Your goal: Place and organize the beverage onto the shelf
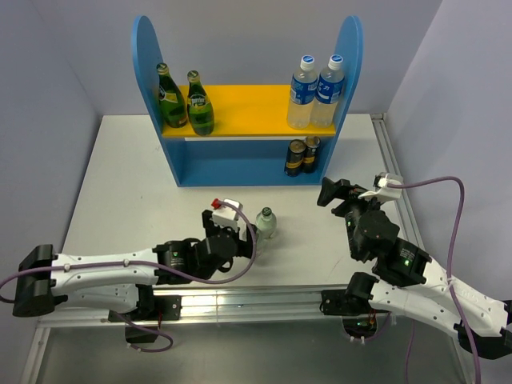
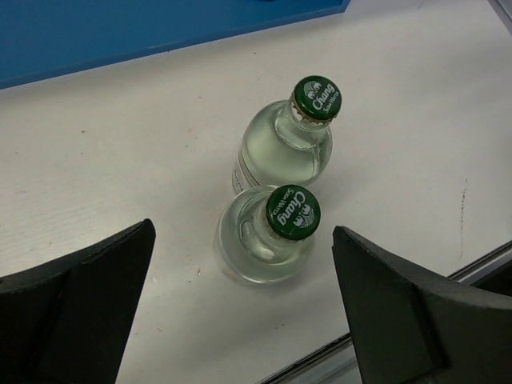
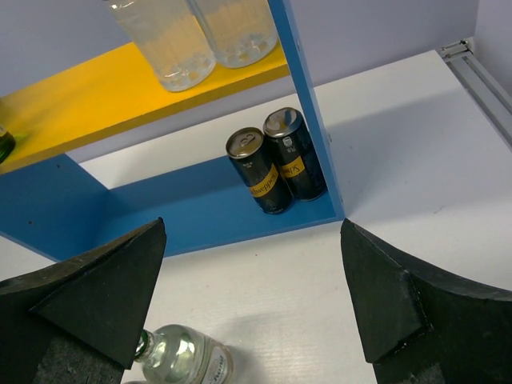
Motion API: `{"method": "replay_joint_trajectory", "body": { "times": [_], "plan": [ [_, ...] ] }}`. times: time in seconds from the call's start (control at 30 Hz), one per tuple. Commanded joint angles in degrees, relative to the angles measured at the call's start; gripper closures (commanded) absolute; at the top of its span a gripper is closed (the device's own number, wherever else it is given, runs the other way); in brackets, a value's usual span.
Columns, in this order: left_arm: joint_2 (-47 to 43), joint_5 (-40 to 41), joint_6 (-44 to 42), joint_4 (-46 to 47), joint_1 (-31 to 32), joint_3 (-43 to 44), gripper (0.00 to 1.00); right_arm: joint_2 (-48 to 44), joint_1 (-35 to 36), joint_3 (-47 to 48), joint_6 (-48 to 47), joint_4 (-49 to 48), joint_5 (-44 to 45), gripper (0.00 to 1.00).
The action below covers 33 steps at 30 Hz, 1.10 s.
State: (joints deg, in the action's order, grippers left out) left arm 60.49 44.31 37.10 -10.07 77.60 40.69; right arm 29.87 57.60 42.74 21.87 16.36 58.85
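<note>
Jaws on both arms are wide open, nothing gripped. Left gripper (image 2: 242, 230) hangs over two small clear bottles (image 2: 276, 236) standing close together on the table (image 1: 120, 184) in front of the shelf (image 1: 149, 64). Nearer one sits in the gap between the fingers (image 2: 88, 304), clear of both; the other is just beyond it. Green caps (image 2: 293, 212) read "Chang" in white. Right gripper (image 3: 252, 224) faces the right end of the shelf's lower level, touching nothing. Two dark cans (image 3: 258, 170) stand there side by side against the right panel, with yellow label bands, text not legible. Yellow upper board (image 1: 248, 112) has two green bottles (image 1: 172, 98) on the left and two blue-capped water bottles (image 1: 304, 92) on the right, labels too small to read.
</note>
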Motion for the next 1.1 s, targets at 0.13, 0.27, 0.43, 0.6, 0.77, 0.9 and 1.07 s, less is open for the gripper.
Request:
{"method": "replay_joint_trajectory", "body": {
  "times": [0.13,0.27,0.43,0.6,0.77,0.9,1.07],
  "plan": [
    [6.8,-1.2,1.0,6.3,0.5,1.8,0.01,0.1,0.1,0.5,0.9,0.2,1.4,0.04],
    [9.0,0.0,2.0,7.7,0.4,1.7,0.05,0.4,0.1,0.4,0.9,-0.1,1.3,0.04],
    [10.9,3.5,1.4,9.5,0.5,1.5,0.26,0.6,0.1,0.2,1.0,0.0,1.3,0.04],
    [12.1,5.3,-0.3,12.9,0.5,3.0,0.44,0.5,0.1,0.1,1.1,-0.1,1.3,0.04],
    [15.3,5.3,-2.5,14.4,0.4,4.7,0.48,0.7,0.1,0.1,1.0,-0.2,1.3,0.04],
    [17.2,5.2,-2.4,14.5,0.3,5.6,0.67,0.6,0.1,0.1,1.0,-0.2,1.3,0.04],
    [17.4,6.6,-0.9,12.3,0.2,5.9,1.00,0.5,0.1,0.0,1.1,-0.1,1.3,0.04]
  ]
}}
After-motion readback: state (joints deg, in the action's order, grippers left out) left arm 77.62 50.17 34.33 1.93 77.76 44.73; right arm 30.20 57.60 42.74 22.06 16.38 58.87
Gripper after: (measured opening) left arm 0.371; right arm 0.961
